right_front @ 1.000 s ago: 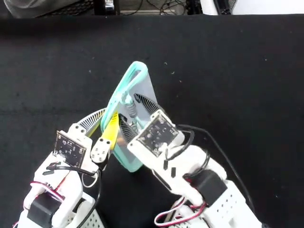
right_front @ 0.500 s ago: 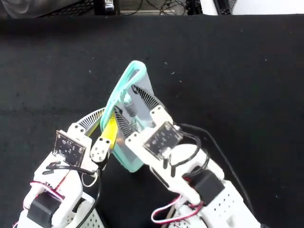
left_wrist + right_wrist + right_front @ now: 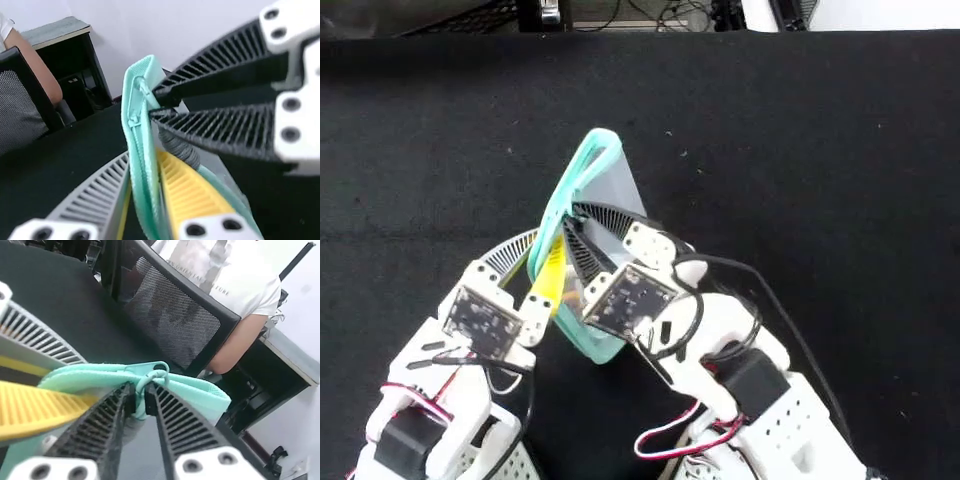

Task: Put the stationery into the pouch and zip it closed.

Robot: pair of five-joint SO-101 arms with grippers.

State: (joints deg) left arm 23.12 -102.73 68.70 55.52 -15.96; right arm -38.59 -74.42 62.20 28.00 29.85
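Observation:
A mint-green pouch (image 3: 603, 186) with a translucent grey side is held on edge above the black table between both arms. My left gripper (image 3: 546, 268), with one grey and one yellow finger, is shut on the pouch's zipper band (image 3: 142, 150) near its close end. My right gripper (image 3: 572, 218), with black ribbed fingers, is shut on the zipper pull (image 3: 155, 372) at the top of the band; the left wrist view shows these black fingertips (image 3: 165, 97) pinching it. The zipper pull's grey ribbed cord hangs outside the pouch. The stationery is hidden.
The black table cover (image 3: 800, 150) spreads wide on both sides of the pouch and beyond it. Cables and dark equipment (image 3: 620, 12) line the far table edge. Both arm bodies crowd the near edge (image 3: 620, 420).
My right gripper has turned and swung left, and its black fingers have come together at the zipper pull. The pouch top shifted slightly left. The left gripper kept its hold.

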